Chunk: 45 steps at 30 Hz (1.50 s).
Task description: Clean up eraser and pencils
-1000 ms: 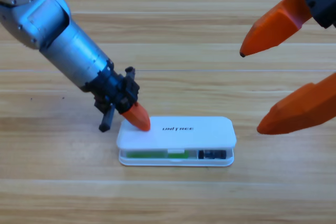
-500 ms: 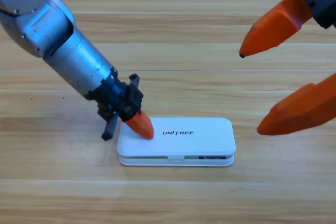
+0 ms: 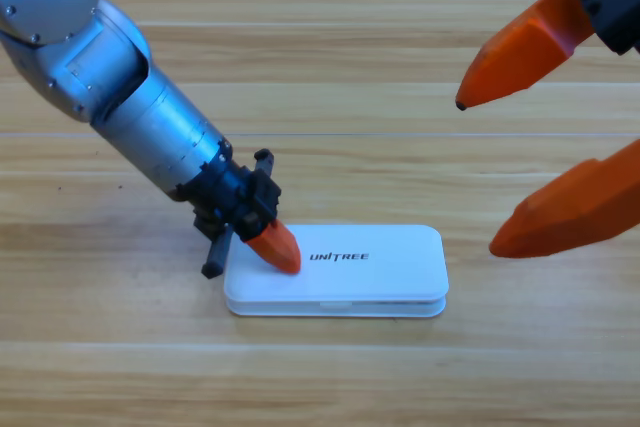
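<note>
With the eraser and pencils hidden inside the shut white case (image 3: 335, 272), the left gripper (image 3: 277, 248), jaws seemingly together, presses its lid's left end and may skid the case sideways, while the right gripper (image 3: 478, 173) waits wide open right of it

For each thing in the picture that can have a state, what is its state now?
white case: lid down, shut; nothing of its contents shows.
left gripper: orange tip pressed on the left end of the case lid.
right gripper: open, jaws wide apart, waiting at the right edge, off the case.
table: bears the case.
</note>
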Tool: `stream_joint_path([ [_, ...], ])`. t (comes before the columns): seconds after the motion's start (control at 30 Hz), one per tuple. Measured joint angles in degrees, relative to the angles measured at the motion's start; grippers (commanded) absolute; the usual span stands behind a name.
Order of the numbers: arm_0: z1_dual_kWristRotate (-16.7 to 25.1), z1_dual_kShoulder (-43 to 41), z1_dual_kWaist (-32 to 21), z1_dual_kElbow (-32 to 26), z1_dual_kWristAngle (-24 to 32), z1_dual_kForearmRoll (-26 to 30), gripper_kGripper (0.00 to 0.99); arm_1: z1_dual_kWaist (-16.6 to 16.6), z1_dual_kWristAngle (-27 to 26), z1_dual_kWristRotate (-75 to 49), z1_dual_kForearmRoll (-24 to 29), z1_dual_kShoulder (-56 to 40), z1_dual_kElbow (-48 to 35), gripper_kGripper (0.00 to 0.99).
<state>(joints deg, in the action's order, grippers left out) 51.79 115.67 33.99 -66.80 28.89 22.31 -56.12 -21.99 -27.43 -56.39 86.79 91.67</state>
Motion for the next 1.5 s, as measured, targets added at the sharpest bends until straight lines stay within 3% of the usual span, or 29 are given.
stream_joint_path([
  [0.73,-1.0,-0.9,0.8,3.6,-1.8,-5.6,0.0,0.0,-0.1,0.0,0.0,0.0,0.0,0.959],
  [0.8,-1.4,-1.5,1.1,3.3,-2.3,-4.3,0.535,0.0,-0.1,0.0,0.0,0.0,0.0,0.959],
  [0.83,-1.5,-1.7,1.2,2.8,-2.7,-2.7,0.733,0.0,-0.1,0.0,0.0,0.0,0.0,0.959],
  [0.9,-1.5,-2.5,1.3,1.6,-3.4,1.8,0.93,0.0,-0.1,0.0,0.0,0.0,0.0,0.959],
  [0.97,-1.5,-4.1,1.3,0.5,-4.5,6.1,0.982,0.0,-0.1,0.0,0.0,0.0,0.0,0.959],
  [1.1,-2.1,-10.1,1.4,-4.1,-5.4,13.7,0.988,0.0,-0.1,0.0,0.0,0.0,0.0,0.959],
  [1.27,-5.6,-19.0,2.4,-14.4,-5.4,24.3,0.99,0.0,-0.1,0.0,0.0,0.1,0.0,0.959],
  [1.5,-11.2,-24.3,7.9,-22.6,-5.4,31.2,0.99,0.0,-0.1,0.0,0.0,0.1,0.0,0.959],
])
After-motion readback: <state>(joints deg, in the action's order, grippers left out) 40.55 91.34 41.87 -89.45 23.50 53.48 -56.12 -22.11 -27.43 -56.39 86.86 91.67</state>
